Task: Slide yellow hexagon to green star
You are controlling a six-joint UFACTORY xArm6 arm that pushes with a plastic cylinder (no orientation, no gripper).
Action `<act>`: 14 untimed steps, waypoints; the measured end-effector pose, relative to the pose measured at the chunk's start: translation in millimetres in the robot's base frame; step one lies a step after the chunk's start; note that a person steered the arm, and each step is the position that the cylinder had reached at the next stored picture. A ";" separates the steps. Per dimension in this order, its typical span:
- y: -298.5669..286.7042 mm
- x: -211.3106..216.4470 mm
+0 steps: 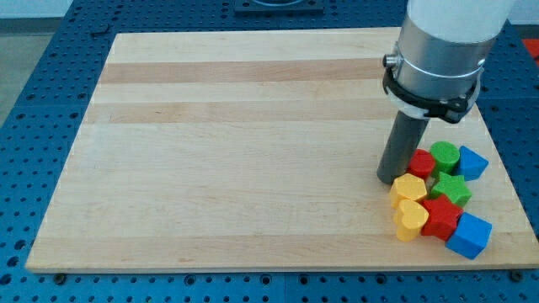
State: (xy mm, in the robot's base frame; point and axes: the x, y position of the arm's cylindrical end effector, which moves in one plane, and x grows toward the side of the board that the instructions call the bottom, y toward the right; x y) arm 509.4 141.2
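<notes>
Wooden counter on blue pegboard. My tip touches yellow hexagon at its 10 o'clock; green star just beside, at 3 o'clock. No gripper fitted.

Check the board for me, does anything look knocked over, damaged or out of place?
Nothing stands out. All the blocks sit flat, bunched at the board's lower right, with my tip just left of the yellow hexagon, which touches the green star.

Bench: pale wood with lighter and darker stripes, on a blue perforated base. Rod dark grey, arm housing silver-white. Blocks: yellow hexagon, yellow heart, green star, green cylinder, two red, two blue.
</notes>
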 end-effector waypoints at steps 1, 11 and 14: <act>-24.3 1.9; -14.8 42.1; 2.7 36.5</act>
State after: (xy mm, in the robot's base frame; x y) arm 545.9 143.9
